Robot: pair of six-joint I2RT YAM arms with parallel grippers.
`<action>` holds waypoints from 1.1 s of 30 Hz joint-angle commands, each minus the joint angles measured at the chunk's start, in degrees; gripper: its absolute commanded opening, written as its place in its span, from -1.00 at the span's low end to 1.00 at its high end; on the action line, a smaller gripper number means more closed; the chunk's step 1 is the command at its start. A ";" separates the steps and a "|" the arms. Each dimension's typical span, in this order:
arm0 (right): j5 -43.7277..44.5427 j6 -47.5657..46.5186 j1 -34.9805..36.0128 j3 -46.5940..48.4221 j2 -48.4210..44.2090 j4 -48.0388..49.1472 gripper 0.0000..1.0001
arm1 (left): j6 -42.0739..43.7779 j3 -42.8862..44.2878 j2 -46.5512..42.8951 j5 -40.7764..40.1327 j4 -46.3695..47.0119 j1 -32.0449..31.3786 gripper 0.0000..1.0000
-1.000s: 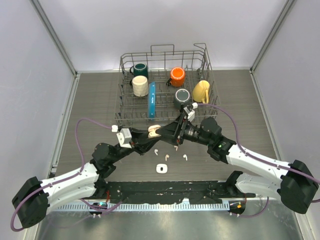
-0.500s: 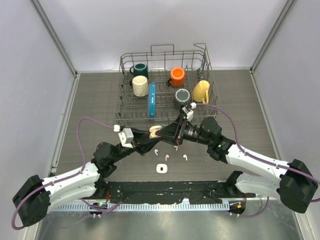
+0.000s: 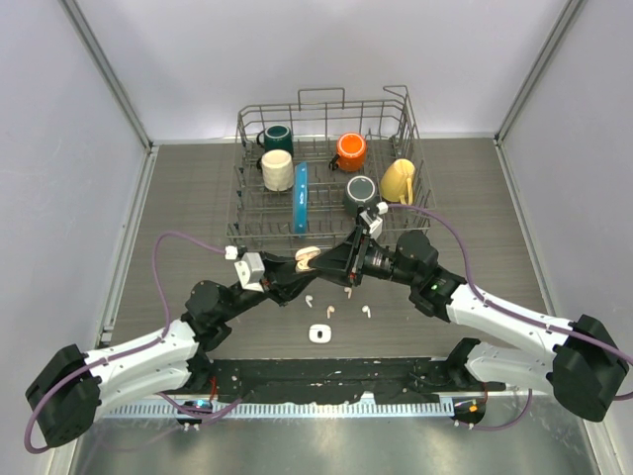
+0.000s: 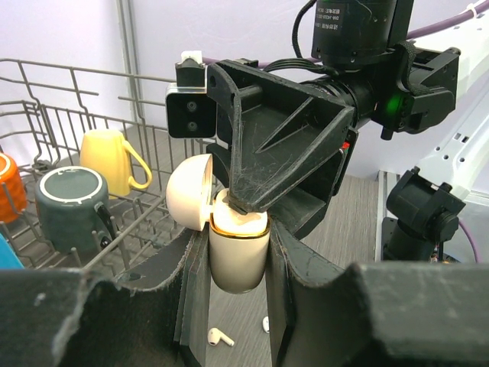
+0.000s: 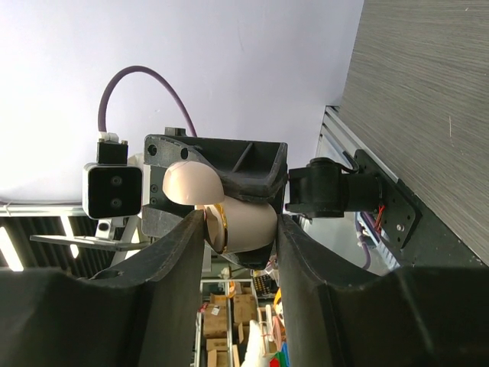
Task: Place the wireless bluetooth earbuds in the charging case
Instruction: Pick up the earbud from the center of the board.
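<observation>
- Wireless bluetooth earbuds [image 3: 330, 311]: several loose on the table [image 3: 198, 198], near one another, directly below where the two grippers meet; just nearer the arm bases, a small white case [image 3: 318, 333], contents too small to tell.
- Above them, charging case [image 4: 238, 252] clamped by its body in the left gripper [image 4: 235, 284], long axis upright, mouth facing up, lid [image 4: 189, 200] hinged open to one side.
- Right gripper [image 4: 243, 202] sideways on the open case, touching the rim; jaws part-open, gripping the case itself.
- Judged next: seating straight down along the case's axis, left arm as the steady holder, right arm nearer the loose buds.
- Farthest, dish rack [image 3: 321, 107] holding a teal mug [image 3: 277, 137], cream mug [image 3: 278, 170], orange mug [image 3: 350, 150], grey mug [image 3: 360, 190], yellow mug [image 3: 398, 180] and an upright blue plate [image 3: 300, 203].
</observation>
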 commanded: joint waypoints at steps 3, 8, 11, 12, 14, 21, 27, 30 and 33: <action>-1.14 -0.24 0.37 1.86 -0.08 3.55 -0.49 | 0.19 2.13 0.62 0.75 2.62 -0.16 -0.88; -0.44 -0.76 0.37 1.51 -0.61 2.42 -0.35 | 0.10 2.04 0.53 0.41 2.61 -0.16 -1.00; 0.97 -2.25 0.37 1.42 -2.01 0.40 -0.05 | 0.10 1.52 -0.08 -1.00 2.70 -0.25 -1.00; 1.50 -2.87 0.37 1.42 -2.71 -0.13 0.09 | 0.19 1.25 -0.26 -1.61 2.70 -0.16 -1.00; 3.95 -4.27 0.37 1.59 -4.90 -3.37 0.22 | 0.28 0.55 -1.22 -2.41 2.70 -0.16 -1.00; 12.39 -13.15 0.19 5.10 -12.81 -18.39 0.45 | 1.25 -2.09 -5.26 -6.10 0.34 -0.16 -1.00; 21.33 -19.40 0.02 7.22 -17.39 -35.36 0.41 | 1.95 -4.55 -11.15 -9.18 -3.26 -0.25 -1.00; 29.17 -21.68 -0.07 8.27 -18.36 -44.41 0.21 | 1.69 -5.25 -15.01 -9.44 -6.43 -0.25 -1.00; 34.26 -25.89 -0.07 9.94 -15.74 -51.45 0.05 | 1.34 -5.52 -18.52 -9.00 -9.60 -0.16 -1.00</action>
